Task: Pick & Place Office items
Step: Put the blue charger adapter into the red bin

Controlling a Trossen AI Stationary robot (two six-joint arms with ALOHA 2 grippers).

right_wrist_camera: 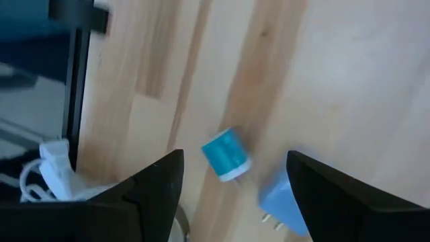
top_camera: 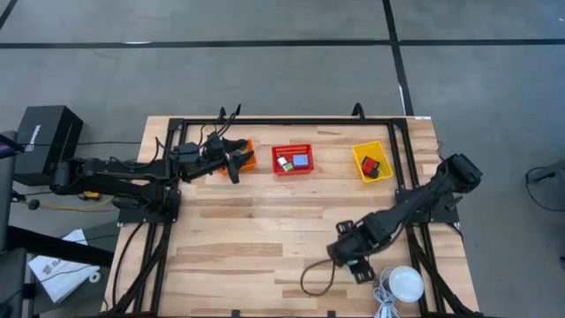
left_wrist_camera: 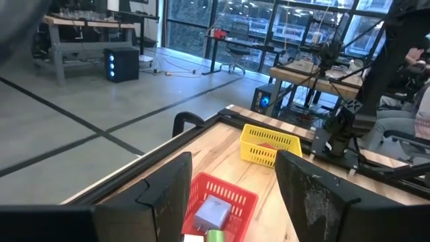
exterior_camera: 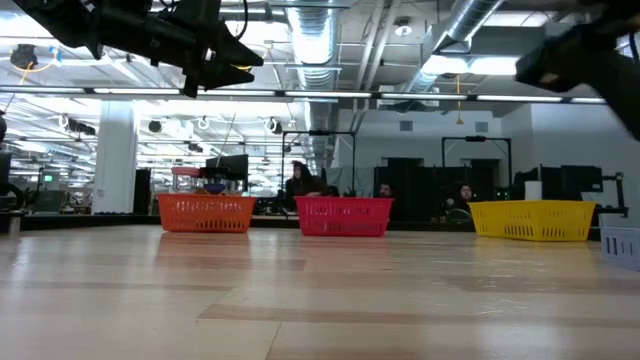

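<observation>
Nearest the right wrist camera, the right gripper hangs with fingers spread over two small chargers on the bare wood near the table's front right corner: a teal cylinder plug and a pale blue block. Both look light, rigid and smooth; the cylinder's round sides may slip, so its flat ends suit better. The left gripper waits open-fingered over the orange basket.

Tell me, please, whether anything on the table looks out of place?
Yes: two blue plugs lie loose on the bare wood under the open right gripper, near the white dome, while other items sit in baskets.
</observation>
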